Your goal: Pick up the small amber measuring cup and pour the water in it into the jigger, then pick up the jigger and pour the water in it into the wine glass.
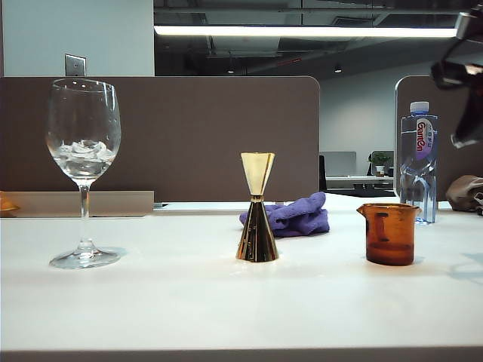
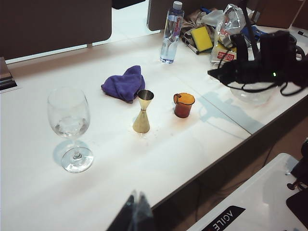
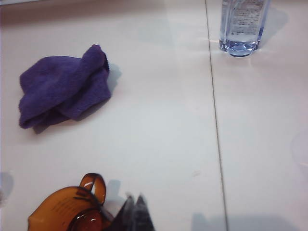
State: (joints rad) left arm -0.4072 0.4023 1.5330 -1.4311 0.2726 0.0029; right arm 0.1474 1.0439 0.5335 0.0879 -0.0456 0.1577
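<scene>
The small amber measuring cup (image 1: 389, 234) stands upright on the white table, right of the gold jigger (image 1: 257, 207). The tall wine glass (image 1: 83, 151) stands at the far left, with glints low in its bowl. I cannot make out water through the cup's amber wall. My right gripper (image 3: 134, 204) is shut and empty, and hangs in the air well above and to the right of the cup. In the left wrist view it (image 2: 211, 73) floats right of the cup (image 2: 184, 105). My left gripper (image 2: 136, 202) is shut and empty. It is held high over the table's near edge, well away from the jigger (image 2: 143, 111) and the glass (image 2: 70, 127).
A crumpled purple cloth (image 1: 290, 215) lies behind the jigger. A clear plastic water bottle (image 1: 419, 162) stands behind the cup. Bags, a yellow sponge (image 2: 202, 38) and a clear bowl (image 2: 250, 96) crowd the far right. Brown partitions close off the back.
</scene>
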